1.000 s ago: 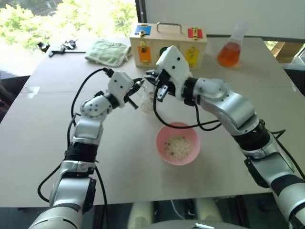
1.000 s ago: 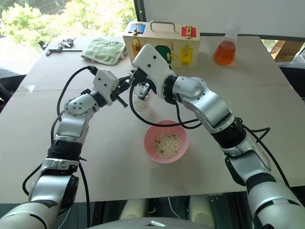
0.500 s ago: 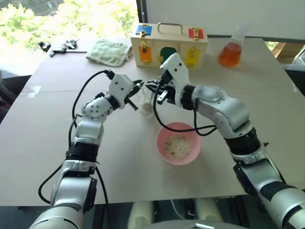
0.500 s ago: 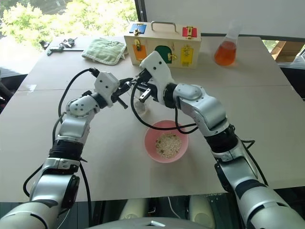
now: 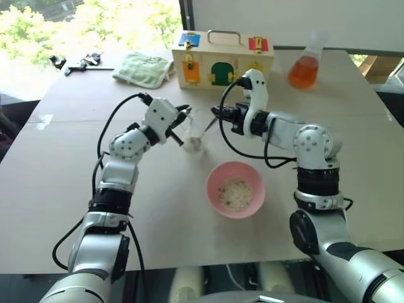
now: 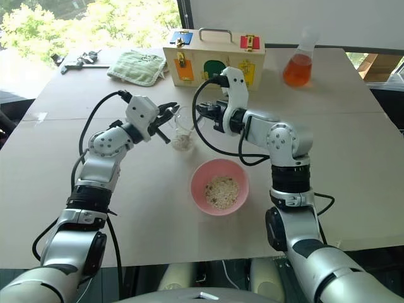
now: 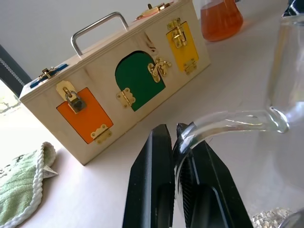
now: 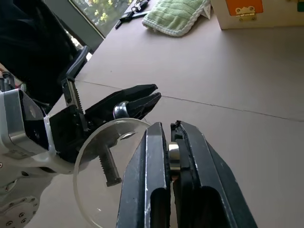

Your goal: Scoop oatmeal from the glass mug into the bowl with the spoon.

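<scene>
My left gripper is clamped on the thin side handle of the small clear glass mug; in the left wrist view the two black fingers press together with the curved glass handle pinched between them. The mug stands upright on the pale tabletop, near the middle of it, with a low layer of pale off-white oatmeal flakes in its bottom.

My right gripper is closed on the long thin handle of the slim shiny silver metal spoon. In the right wrist view the metal handle sits squeezed between my fingers, and the spoon slants down from the gripper over the mug's round rim into the glass. Seen from the mug, my left gripper comes in from nine o'clock and my right from about two o'clock, so the two grippers face each other across it.

The small round pink bowl sits at about five o'clock from the mug, close to it but not touching, with a heap of oatmeal already lying in its middle.

Toward twelve o'clock stands a wooden latch box with a metal carry handle and orange, green and yellow doors. A cone-shaped flask of orange liquid is at two o'clock, and a folded green cloth at eleven o'clock.
</scene>
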Robot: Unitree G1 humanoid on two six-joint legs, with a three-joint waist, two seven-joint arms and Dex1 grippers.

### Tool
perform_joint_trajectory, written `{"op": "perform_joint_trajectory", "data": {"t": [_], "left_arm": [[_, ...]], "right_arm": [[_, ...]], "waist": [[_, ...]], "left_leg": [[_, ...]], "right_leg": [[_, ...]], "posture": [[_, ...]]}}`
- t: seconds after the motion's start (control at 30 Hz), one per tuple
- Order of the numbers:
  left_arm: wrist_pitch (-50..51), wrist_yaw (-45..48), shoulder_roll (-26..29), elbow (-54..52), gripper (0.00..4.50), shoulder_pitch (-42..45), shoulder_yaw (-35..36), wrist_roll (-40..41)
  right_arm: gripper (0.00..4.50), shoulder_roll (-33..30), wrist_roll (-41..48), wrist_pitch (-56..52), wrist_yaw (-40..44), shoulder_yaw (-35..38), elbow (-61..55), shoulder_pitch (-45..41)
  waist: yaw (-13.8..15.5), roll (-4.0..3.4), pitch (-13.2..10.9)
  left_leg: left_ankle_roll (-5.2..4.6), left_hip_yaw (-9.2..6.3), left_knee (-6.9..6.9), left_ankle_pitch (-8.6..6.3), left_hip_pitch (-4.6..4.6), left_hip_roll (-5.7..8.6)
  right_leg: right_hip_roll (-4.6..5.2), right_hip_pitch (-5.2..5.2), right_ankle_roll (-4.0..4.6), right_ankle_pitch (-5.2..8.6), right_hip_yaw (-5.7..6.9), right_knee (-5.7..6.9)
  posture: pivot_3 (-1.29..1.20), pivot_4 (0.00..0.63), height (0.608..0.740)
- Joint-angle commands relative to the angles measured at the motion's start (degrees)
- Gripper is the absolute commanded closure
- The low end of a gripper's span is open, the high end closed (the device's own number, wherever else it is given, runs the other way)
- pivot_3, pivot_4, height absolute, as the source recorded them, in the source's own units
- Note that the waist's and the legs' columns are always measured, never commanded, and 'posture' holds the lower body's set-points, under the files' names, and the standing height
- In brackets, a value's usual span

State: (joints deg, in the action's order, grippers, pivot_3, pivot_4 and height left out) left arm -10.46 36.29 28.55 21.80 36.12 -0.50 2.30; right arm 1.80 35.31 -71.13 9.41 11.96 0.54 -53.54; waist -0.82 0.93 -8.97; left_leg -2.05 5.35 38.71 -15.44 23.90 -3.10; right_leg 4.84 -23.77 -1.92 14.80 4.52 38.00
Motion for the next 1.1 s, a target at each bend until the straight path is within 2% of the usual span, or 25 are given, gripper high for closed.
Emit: {"op": "perform_joint_trajectory", "data": {"t": [0.03, 0.7, 1.1], "left_arm": [[-3.38, -2.07, 0.15, -0.91, 4.41, 1.55, 1.61, -0.18], [-7.51, -10.61, -3.6, 0.67, 4.41, -0.09, 1.49, -4.24], [-6.98, -15.27, -5.79, 0.64, 4.41, -1.28, 3.59, -2.01]], "right_arm": [[4.5, 1.32, 2.9, -3.94, -3.84, 5.94, 0.28, -2.54], [4.5, -2.2, 6.99, -10.75, -15.5, 20.86, -1.05, -11.05], [4.5, -1.88, 8.78, -15.4, -20.66, 28.51, -1.37, -13.95]], "waist": [[0.0, 0.0, 0.0], [-0.03, 0.0, 0.0], [0.02, 0.0, 0.0]], "left_leg": [[0.0, 0.0, 0.0, 0.0, 0.0, 0.0], [0.0, 0.02, -0.04, 0.0, 0.0, 0.01], [0.0, 0.02, -0.05, 0.0, 0.0, 0.0]], "right_leg": [[0.0, 0.0, 0.0, 0.0, 0.0, 0.0], [0.01, 0.0, 0.0, 0.0, -0.01, -0.01], [0.02, 0.0, 0.0, 0.0, -0.02, -0.01]], "posture": [[0.0, 0.15, 0.74], [0.0, 0.15, 0.74], [0.0, 0.15, 0.74]]}}
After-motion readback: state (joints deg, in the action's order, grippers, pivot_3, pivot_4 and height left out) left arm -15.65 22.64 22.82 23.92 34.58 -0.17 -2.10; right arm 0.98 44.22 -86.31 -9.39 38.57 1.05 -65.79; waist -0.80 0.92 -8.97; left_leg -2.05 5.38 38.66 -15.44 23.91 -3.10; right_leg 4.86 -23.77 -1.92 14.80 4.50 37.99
